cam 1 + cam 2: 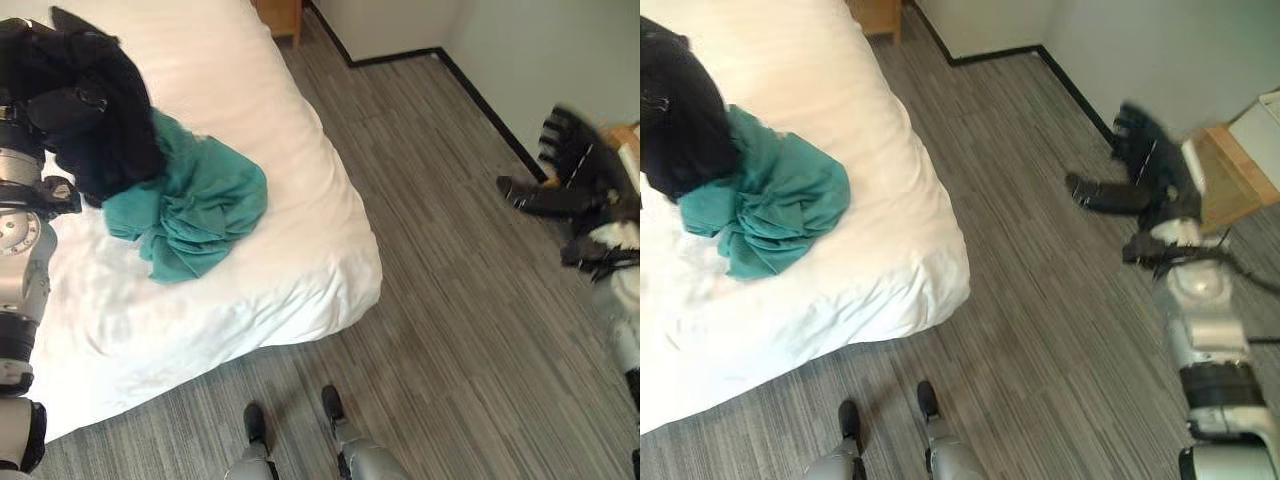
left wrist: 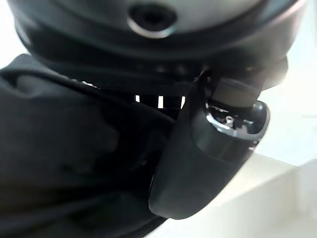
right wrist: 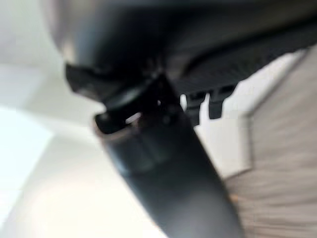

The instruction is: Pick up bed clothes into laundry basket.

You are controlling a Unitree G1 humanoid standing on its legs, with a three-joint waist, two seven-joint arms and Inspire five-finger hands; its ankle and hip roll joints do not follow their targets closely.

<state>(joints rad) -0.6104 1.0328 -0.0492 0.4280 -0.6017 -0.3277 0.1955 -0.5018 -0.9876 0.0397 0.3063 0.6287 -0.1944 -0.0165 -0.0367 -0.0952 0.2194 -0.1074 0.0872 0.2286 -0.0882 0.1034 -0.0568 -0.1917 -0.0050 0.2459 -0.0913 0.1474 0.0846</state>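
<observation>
Left hand (image 2: 198, 163) is buried in the black garment (image 1: 95, 110) on the white bed (image 1: 270, 250), thumb against the cloth; whether it grips I cannot tell. Right hand (image 1: 1140, 165) hangs over the floor, fingers spread, holding nothing. By my judgement the task has barely begun: the teal garment (image 1: 195, 210) lies untouched beside the black one.

Two head views look steeply down from above; both share the bed (image 1: 300, 250), the teal cloth (image 1: 190, 210) and the black garment (image 1: 95, 110) just beside it, and the striped floor (image 1: 1040, 330). Left wrist view sits tight behind the left hand (image 2: 208, 148), against black fabric. Right wrist view looks along the right hand (image 3: 163, 168), near a pale wall (image 3: 29, 44).
</observation>
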